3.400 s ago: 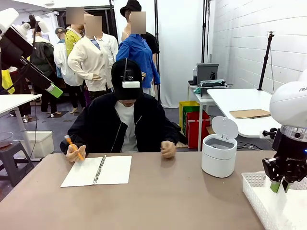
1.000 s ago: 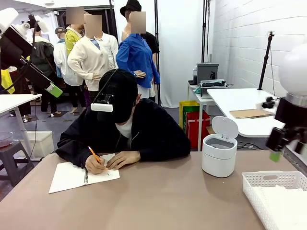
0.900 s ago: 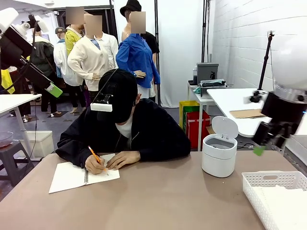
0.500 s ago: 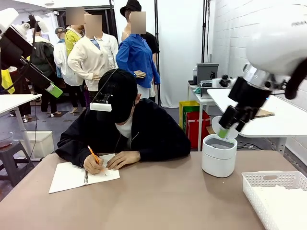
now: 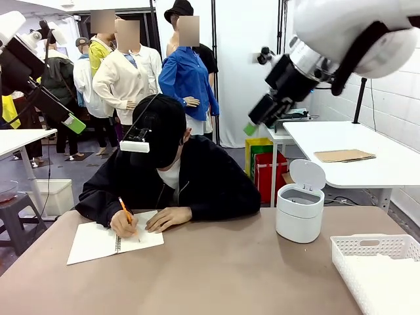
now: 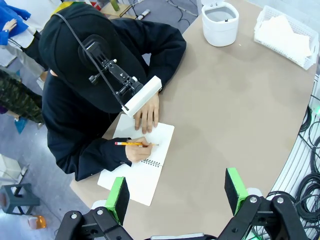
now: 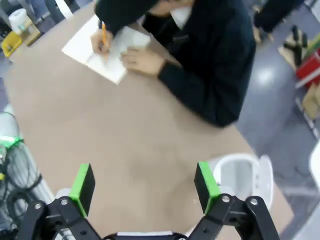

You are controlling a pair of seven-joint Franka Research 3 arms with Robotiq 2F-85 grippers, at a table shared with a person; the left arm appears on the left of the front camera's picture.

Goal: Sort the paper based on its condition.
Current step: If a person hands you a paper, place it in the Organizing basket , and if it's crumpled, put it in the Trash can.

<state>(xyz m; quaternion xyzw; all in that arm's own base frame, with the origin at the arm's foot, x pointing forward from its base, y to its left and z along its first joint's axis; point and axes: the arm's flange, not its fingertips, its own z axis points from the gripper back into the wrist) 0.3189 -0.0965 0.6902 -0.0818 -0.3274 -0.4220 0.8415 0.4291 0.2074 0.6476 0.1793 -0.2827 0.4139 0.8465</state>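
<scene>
Loose white paper [image 5: 388,283] lies in the white basket [image 5: 373,245] at the table's right end, also seen as paper [image 6: 283,38] in the left wrist view. A person at the far side writes with an orange pencil [image 5: 125,211] in a spiral notebook [image 5: 98,240]. My right gripper [image 5: 252,125] hangs high in the air above and left of the bin, open and empty; its wrist view looks down past its gripper [image 7: 144,186] on the table and notebook [image 7: 100,50]. My left gripper [image 5: 75,123] is raised at the far left, open [image 6: 176,192], high over the notebook [image 6: 142,167].
A white bin [image 5: 300,214] with its lid up stands on the table right of the person, also seen as bin [image 7: 241,179] and bin [image 6: 219,22]. Behind it stands a white side table with a brown cardboard sheet [image 5: 343,155]. The brown tabletop [image 5: 236,275] is bare in the middle.
My right arm rose from over the basket and swung up and left, past the bin. The person slid the notebook left and bent down writing.
</scene>
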